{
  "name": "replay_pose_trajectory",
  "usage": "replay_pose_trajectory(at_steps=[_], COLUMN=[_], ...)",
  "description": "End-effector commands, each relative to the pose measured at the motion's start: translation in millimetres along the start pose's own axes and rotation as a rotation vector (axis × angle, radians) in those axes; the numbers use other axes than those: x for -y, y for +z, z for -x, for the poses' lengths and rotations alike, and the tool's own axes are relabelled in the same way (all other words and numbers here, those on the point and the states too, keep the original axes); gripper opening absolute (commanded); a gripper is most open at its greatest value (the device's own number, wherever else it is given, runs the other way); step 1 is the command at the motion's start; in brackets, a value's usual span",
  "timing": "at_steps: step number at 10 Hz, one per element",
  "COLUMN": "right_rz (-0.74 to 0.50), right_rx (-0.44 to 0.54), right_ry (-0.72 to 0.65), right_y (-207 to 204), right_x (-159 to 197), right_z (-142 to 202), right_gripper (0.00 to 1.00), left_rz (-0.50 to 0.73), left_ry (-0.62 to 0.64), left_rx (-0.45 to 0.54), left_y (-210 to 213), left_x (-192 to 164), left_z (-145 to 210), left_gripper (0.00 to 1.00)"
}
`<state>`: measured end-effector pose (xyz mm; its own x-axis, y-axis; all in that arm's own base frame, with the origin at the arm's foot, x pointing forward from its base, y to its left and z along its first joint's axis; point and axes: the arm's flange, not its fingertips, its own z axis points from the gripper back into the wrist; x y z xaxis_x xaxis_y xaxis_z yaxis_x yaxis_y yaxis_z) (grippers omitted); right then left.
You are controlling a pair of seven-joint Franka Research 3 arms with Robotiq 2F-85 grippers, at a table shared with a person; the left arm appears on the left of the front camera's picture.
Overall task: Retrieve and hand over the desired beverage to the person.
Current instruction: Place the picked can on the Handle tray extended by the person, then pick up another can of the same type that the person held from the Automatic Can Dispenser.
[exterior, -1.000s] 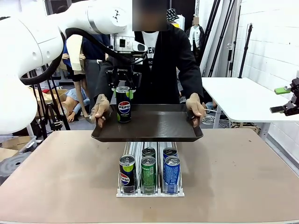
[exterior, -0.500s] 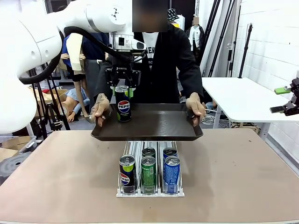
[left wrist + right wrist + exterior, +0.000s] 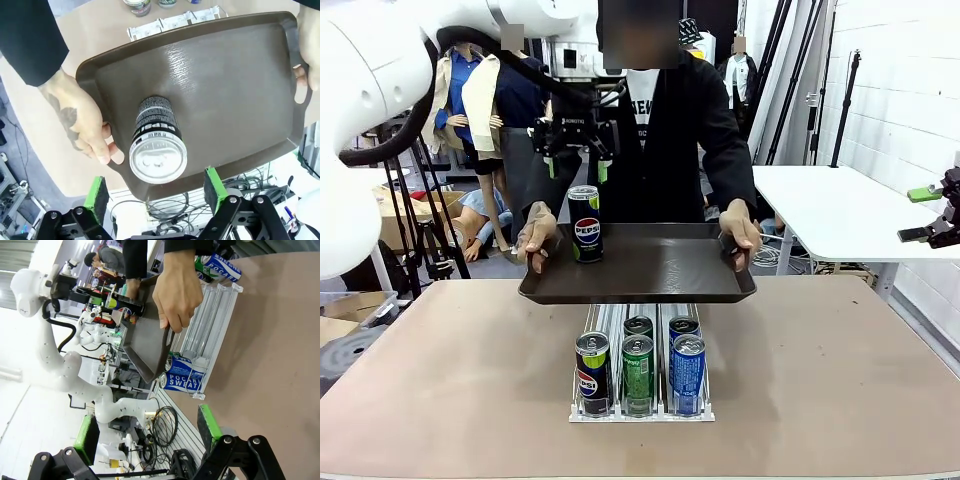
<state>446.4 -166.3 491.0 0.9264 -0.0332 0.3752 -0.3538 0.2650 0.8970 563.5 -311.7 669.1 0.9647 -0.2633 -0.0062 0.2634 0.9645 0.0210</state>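
Pepsi can [image 3: 584, 224], a slim black cylinder with a yellow-green band under its silver lid, stands upright on the tray [image 3: 660, 265] near one short end. From the left wrist view its body shows beyond the lid down to its foot, the lettering squeezed. The tray is dark brown, rectangular with rounded corners, a raised lip and a faintly grained, matt floor. The person [image 3: 670, 130] holds it level with one hand [image 3: 535, 235] at each short end, thumbs over the lip.

Left gripper [image 3: 577, 165] hangs just above the can, clear of it, green pads spread wide. Below the tray, on the tan table [image 3: 840, 380], a clear plastic rack [image 3: 640, 410] holds more cans; its far end is hidden by the tray. Right gripper [image 3: 925, 213] sits well apart, cut off by the picture's edge, fingers wide.
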Motion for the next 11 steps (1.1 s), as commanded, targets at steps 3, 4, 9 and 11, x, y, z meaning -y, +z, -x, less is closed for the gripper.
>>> replay_pose_trajectory(at_steps=[3,4,9,11], right_rz=[-0.001,-0.001,-0.001,-0.001], right_rx=[-0.001,-0.001,-0.001,-0.001], right_ry=[-0.01,-0.01,-0.01,-0.01], right_y=[-1,-1,-1,-1], right_x=[-1,-1,-1,-1], right_z=[0,0,0,0], right_gripper=[1.0,1.0,1.0,1.0], left_rz=[0.0,0.0,0.0,0.0], left_ry=[0.0,0.0,0.0,0.0], left_rx=[0.0,0.0,0.0,0.0], left_y=[0,0,0,0], left_x=[0,0,0,0], left_z=[0,0,0,0], left_gripper=[1.0,1.0,1.0,1.0])
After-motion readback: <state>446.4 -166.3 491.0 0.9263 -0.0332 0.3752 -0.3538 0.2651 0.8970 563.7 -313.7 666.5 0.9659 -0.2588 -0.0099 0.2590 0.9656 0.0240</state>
